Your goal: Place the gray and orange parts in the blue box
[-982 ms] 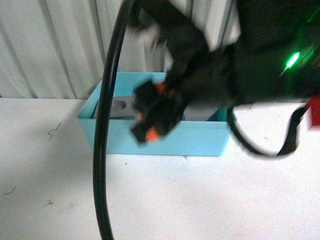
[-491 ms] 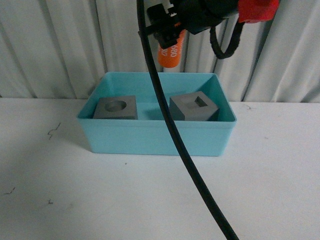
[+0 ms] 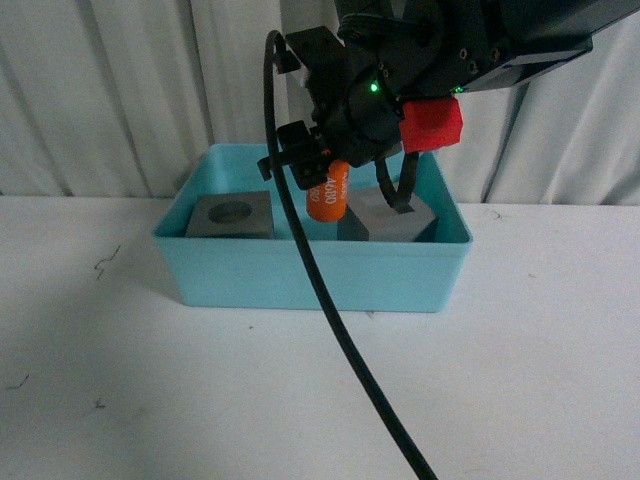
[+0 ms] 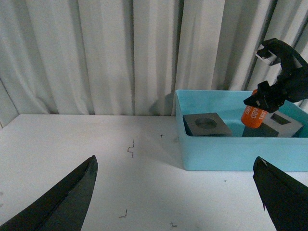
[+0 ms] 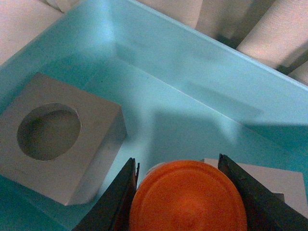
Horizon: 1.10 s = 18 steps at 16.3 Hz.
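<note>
Where it hung higher, orange cylinder [image 3: 327,192] now lower — over blue box [image 3: 312,271]

Your right gripper [image 3: 322,178] hangs over the box [image 3: 310,275] holding the cylinder [image 3: 327,194]. Bare floor lies between the round-recess cube [image 3: 232,215] and the square-recess cube [image 3: 392,218]. A black cable [image 3: 330,320] crosses the box front.

Right tool [image 3: 318,178] clamped, left [image 4: 175,192] agape

Dim, cool-tinted light — soft focus
</note>
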Motion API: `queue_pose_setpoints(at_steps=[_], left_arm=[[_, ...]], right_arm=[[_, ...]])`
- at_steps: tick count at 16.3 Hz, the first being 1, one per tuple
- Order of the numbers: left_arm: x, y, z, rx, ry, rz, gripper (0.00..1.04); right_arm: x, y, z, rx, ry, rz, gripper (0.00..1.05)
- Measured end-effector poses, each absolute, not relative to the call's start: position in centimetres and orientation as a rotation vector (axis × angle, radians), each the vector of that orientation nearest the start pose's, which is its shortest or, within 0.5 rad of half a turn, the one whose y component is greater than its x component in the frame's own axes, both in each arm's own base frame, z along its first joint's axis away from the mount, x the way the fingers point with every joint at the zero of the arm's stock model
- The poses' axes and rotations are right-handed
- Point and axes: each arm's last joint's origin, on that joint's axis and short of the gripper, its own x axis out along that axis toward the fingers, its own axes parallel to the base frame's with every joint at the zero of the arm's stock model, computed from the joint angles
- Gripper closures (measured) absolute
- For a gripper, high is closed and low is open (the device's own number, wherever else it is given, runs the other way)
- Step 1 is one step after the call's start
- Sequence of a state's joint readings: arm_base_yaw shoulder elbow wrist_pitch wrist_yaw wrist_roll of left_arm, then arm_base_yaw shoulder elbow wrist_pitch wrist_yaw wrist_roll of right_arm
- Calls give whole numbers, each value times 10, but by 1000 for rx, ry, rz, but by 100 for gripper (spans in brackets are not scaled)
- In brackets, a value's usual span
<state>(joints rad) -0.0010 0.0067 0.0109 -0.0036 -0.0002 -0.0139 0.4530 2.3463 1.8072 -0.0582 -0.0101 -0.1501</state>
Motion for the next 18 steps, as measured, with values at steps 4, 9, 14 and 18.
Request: queue_pose_setpoints(at_steps=[4,9,14,18], left_arm=[[97,0,166,-14,-1,-1,7],[97,0,166,-14,-1,-1,7],[97,0,166,-14,-1,-1,7],[97,0,166,-14,-1,-1,7]], right_arm=[[476,239,140,-262,623,481,57],[476,251,129,-254,640,492,57],[478,253,136,-191,594,511,5],[455,230,224,-79,327,541,6]])
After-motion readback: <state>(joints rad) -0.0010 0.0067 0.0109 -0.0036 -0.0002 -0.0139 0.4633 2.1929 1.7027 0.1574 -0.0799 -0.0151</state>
